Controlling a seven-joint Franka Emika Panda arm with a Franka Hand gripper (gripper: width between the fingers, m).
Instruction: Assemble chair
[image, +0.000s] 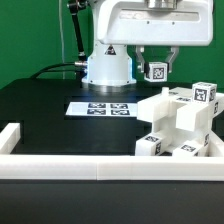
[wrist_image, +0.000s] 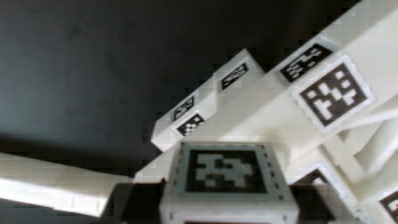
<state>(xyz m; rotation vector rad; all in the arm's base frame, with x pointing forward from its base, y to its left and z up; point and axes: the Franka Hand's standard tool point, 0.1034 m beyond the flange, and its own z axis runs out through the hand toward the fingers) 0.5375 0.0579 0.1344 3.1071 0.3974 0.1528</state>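
White border wall (image: 70, 166) runs across the near edge of the black table (image: 40, 110), with a short arm of it rising at the exterior view's left. Just behind it, at the exterior view's right, sits the chair (image: 185, 125): a chunky stack of white tagged slabs and bars, already joined into one blocky mass, touching the wall's inner side. Farther back, near the table's middle, lies the marker board (image: 100, 107), flat and apart from the chair. Above and just behind the chair hangs the gripper (image: 157, 68), its fingers clenched on a small white tagged part (image: 157, 71) held clear of the table. The wrist view shows that part (wrist_image: 224, 172) close up between the fingers, its square tag facing the camera, with the chair (wrist_image: 294, 100) spread below it. Farthest back stands the arm's white base (image: 107, 66) against a green backdrop (image: 35, 40).
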